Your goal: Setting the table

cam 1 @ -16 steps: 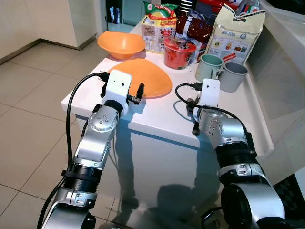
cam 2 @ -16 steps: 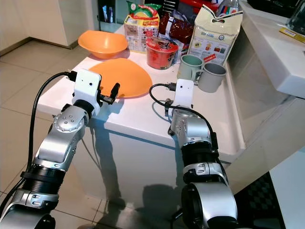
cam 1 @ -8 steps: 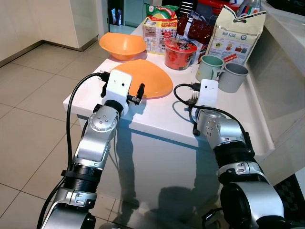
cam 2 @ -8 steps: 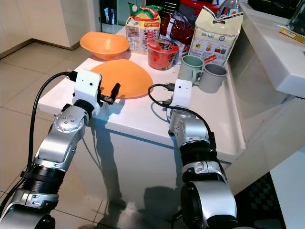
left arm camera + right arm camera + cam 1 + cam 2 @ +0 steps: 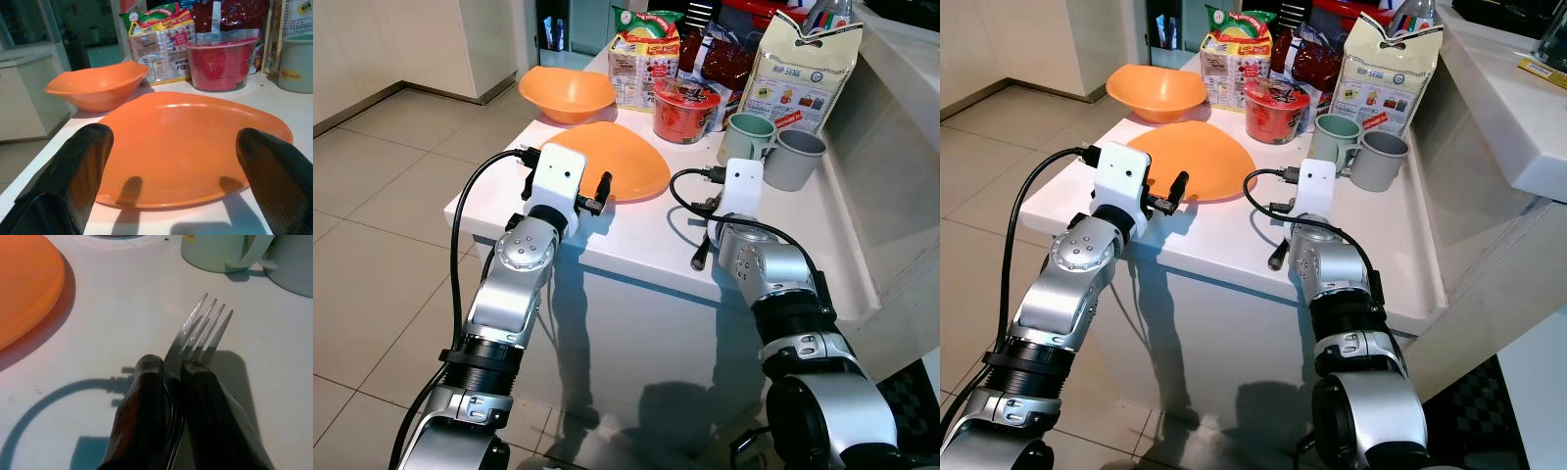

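Table setting part done: plate laid, fork in transit, cups not yet placed.

The flat orange plastic plate (image 5: pixel 612 160) lies on the white bench (image 5: pixel 636 240) near its front edge. The right pincer (image 5: pixel 168 374) is clamped on a silver metal fork (image 5: pixel 199 332), tines forward, low over the bench between the plate and the pale green mug (image 5: pixel 744 137); laying it beside the plate appears to be the step in hand. The left pincer (image 5: pixel 171 161) stands with fingers wide apart, empty, facing the plate. The orange bowl (image 5: pixel 566 92), grey mug (image 5: pixel 793 157), red noodle cup (image 5: pixel 683 109) and food packets (image 5: pixel 644 55) crowd the far end. Beige tiled floor (image 5: pixel 382 186) surrounds the bench.
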You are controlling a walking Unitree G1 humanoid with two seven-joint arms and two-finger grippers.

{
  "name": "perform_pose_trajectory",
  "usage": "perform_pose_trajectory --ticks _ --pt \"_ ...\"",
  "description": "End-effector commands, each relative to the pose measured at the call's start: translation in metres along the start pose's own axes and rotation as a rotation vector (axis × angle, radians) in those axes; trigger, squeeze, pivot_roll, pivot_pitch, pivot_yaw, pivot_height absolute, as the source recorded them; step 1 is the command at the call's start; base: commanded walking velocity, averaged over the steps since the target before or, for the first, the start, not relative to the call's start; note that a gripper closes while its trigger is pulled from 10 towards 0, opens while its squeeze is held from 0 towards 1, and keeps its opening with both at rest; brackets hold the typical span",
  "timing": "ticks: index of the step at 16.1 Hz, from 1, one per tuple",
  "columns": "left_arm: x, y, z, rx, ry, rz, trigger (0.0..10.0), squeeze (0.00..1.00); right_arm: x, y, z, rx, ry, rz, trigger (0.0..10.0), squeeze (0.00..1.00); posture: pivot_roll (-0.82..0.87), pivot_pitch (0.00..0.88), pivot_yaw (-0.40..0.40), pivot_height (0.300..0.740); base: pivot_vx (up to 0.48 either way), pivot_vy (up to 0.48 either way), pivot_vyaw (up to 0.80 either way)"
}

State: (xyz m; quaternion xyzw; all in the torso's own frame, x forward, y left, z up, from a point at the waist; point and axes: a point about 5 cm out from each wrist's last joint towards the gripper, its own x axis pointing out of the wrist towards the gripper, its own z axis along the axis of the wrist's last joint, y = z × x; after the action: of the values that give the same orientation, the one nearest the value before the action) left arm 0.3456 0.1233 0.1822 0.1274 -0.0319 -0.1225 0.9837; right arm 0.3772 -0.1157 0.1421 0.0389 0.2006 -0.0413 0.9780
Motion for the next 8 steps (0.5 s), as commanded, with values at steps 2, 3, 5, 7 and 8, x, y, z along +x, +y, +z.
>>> perform_pose_trajectory --ticks 2,3,5,7,8 --pt "0.003 -0.003 0.01 0.008 -0.022 -0.014 10.0 0.0 0.002 -0.011 -0.019 -0.008 0.072 -0.035 0.0 0.0 0.19 0.0 -0.09 0.74 0.0 0.0 0.0" --pt "0.003 -0.003 0.01 0.007 -0.022 -0.014 10.0 0.0 0.001 -0.01 -0.017 -0.009 0.064 -0.035 0.0 0.0 0.19 0.0 -0.09 0.74 0.0 0.0 0.0" --pt "0.003 -0.003 0.009 0.006 -0.021 -0.014 10.0 0.0 0.001 -0.01 -0.013 -0.018 0.038 -0.035 0.0 0.0 0.19 0.0 -0.091 0.74 0.0 0.0 0.0" --pt "0.003 -0.003 0.009 0.006 -0.021 -0.012 10.0 0.0 -0.001 -0.009 -0.006 -0.025 -0.002 -0.032 0.0 0.0 0.19 0.0 -0.09 0.74 0.0 0.0 0.0" --pt "0.003 -0.003 0.009 0.006 -0.021 -0.012 10.0 0.0 -0.002 -0.007 -0.001 -0.023 -0.019 -0.023 0.0 0.0 0.19 0.0 -0.09 0.74 0.0 0.0 0.0"
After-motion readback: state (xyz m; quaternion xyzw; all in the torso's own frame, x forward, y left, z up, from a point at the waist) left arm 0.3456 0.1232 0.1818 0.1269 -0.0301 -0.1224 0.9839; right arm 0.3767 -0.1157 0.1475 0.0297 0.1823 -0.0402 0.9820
